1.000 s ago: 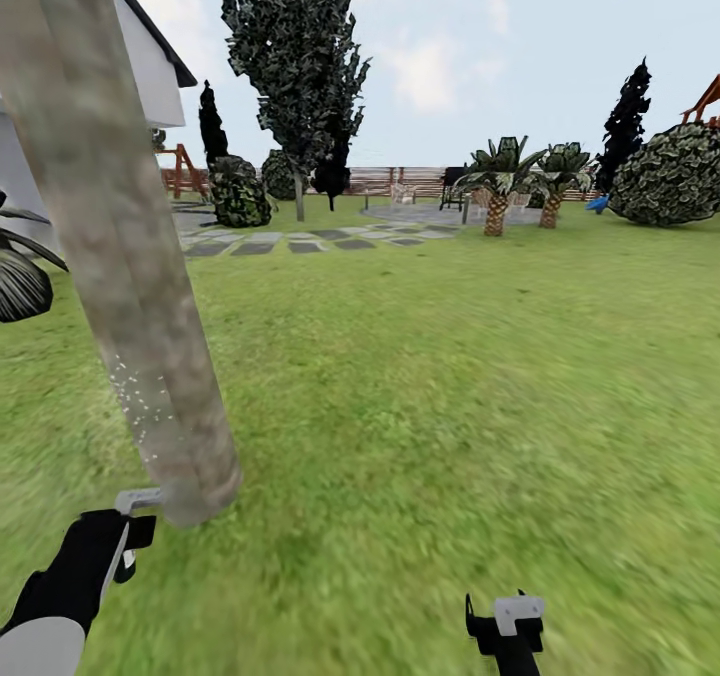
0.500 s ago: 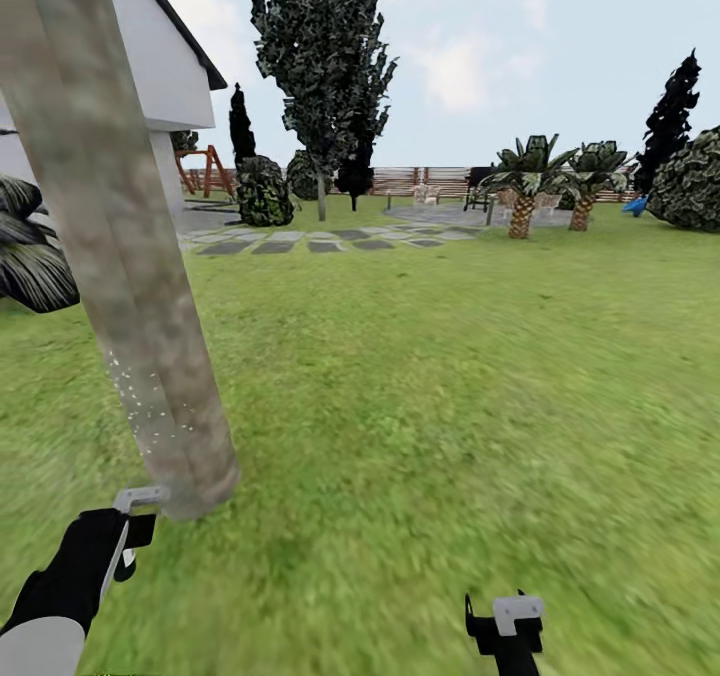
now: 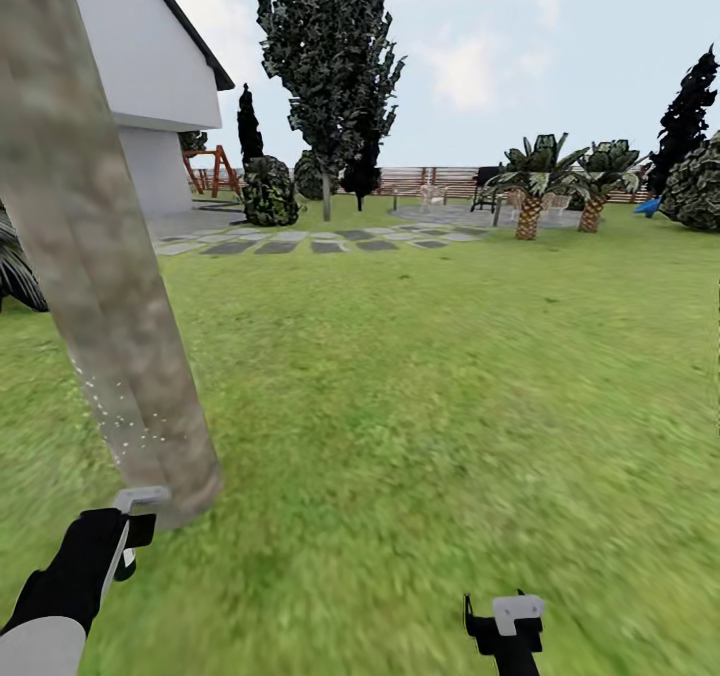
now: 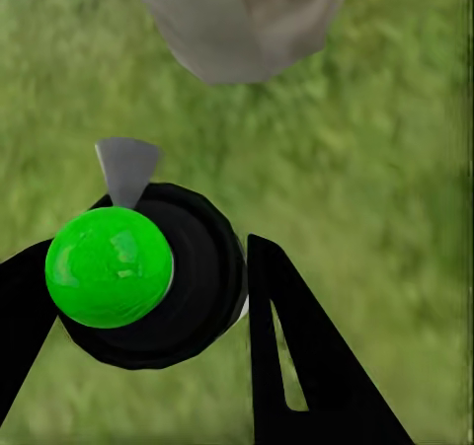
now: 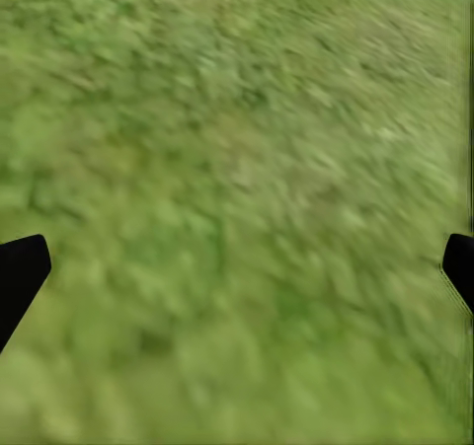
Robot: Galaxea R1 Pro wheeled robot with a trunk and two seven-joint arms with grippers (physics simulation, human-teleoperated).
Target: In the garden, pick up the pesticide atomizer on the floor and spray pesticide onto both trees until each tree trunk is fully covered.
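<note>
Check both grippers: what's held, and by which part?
Left gripper holds the pesticide atomizer, fingers either side of its black body under the green cap. Right gripper is open over grass, holding nothing.

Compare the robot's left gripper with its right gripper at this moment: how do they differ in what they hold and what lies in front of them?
The left gripper is shut on the pesticide atomizer, a black body with a green ball top; the right gripper is open and empty. The left gripper faces the tree trunk, where white pesticide specks show; the right gripper faces bare grass. Both have black fingers and hang low over the lawn.
</note>
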